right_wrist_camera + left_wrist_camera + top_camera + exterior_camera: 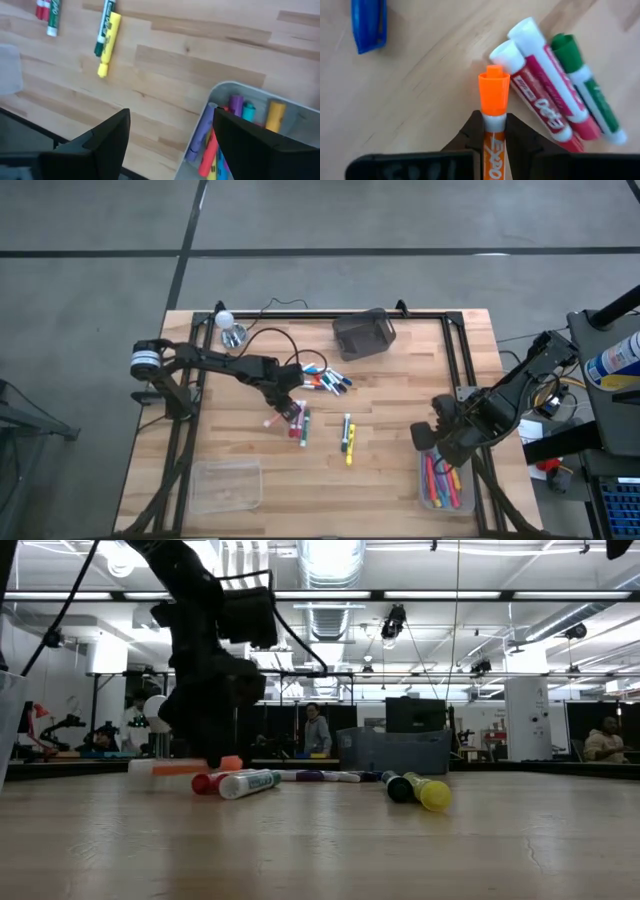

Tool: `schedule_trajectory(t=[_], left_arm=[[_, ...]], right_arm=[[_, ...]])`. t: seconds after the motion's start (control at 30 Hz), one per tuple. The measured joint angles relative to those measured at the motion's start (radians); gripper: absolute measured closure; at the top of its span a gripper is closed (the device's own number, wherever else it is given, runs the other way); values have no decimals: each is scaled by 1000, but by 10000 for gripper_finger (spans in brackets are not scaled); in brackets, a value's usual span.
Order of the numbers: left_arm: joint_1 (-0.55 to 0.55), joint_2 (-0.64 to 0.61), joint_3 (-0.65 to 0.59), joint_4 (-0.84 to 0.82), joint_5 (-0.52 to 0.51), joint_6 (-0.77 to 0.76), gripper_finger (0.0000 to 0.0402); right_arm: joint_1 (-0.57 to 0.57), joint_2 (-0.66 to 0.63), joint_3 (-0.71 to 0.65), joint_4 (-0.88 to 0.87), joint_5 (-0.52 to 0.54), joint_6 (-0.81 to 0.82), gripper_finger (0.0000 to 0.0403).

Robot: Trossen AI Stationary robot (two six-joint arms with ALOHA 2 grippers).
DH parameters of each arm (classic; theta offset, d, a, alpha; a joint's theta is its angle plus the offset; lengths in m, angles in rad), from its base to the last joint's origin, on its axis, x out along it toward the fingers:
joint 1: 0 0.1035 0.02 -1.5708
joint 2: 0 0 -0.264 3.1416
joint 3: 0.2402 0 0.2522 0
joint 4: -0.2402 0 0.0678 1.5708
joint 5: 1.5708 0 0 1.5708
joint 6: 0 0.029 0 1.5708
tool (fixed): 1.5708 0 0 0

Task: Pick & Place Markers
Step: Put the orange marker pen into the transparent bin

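Orange marker [493, 131] in left pincer [494, 131], seemingly mid-table, other markers around.

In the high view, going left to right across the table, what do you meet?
Empty clear tray → left gripper on an orange marker → green and yellow markers → right gripper, open over the tray of markers.
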State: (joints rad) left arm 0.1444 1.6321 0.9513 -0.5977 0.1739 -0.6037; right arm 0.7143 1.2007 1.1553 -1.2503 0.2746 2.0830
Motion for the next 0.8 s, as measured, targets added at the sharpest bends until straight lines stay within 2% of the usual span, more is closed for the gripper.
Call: schedule_trajectory(t=[0.4, 0.67, 0.8], left_arm=[[0, -66, 123, -70, -7, 28, 360], [0, -80, 260, -84, 0, 57, 360], [-10, -86, 344, -223, 30, 104, 360]], right_arm=[[-10, 0, 0, 8, 82, -3, 135], [-64, 0, 0, 55, 99, -90, 144], [-97, 0, 0, 86, 102, -147, 145]])
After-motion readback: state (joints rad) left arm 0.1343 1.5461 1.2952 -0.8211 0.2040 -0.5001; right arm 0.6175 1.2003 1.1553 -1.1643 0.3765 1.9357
